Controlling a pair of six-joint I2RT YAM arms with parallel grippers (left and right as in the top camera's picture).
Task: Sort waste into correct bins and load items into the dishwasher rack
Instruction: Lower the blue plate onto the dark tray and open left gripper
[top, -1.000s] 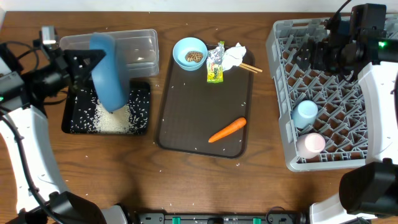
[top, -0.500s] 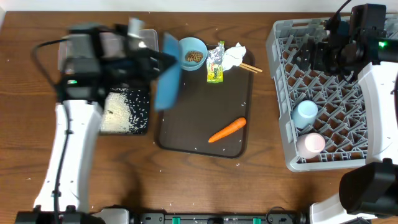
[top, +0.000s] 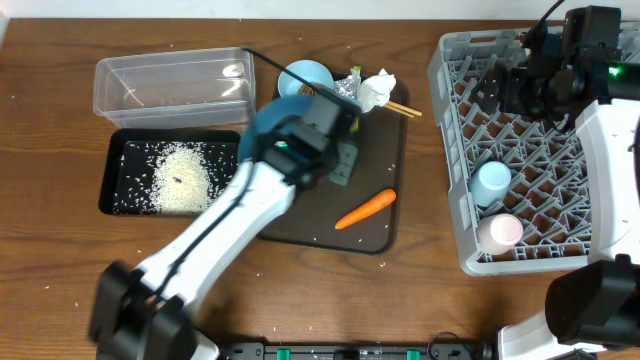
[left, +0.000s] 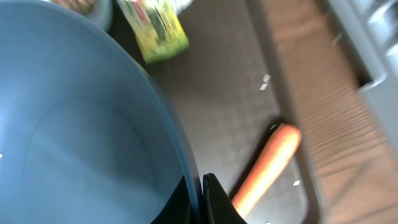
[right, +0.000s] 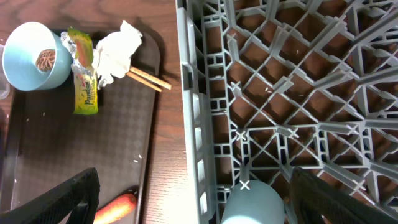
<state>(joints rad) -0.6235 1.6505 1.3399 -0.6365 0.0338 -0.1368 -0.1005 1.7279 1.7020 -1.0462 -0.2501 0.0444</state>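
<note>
Overhead looks straight down; wrists share the carrot (left: 266, 167).

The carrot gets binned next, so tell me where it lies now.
In the overhead view the carrot lies tilted on the brown serving tray, near its lower right corner, between the left arm and the dishwasher rack.

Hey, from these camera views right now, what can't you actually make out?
Overhead: the left arm covers most of the green-yellow foil wrapper and part of the small light-blue bowl.
Left wrist: the large blue bowl fills the left half of the view; the orange carrot is blurred.
Right wrist: the thin wooden chopsticks run under the crumpled white tissue; the bottom edge cuts off the light-blue cup.
</note>
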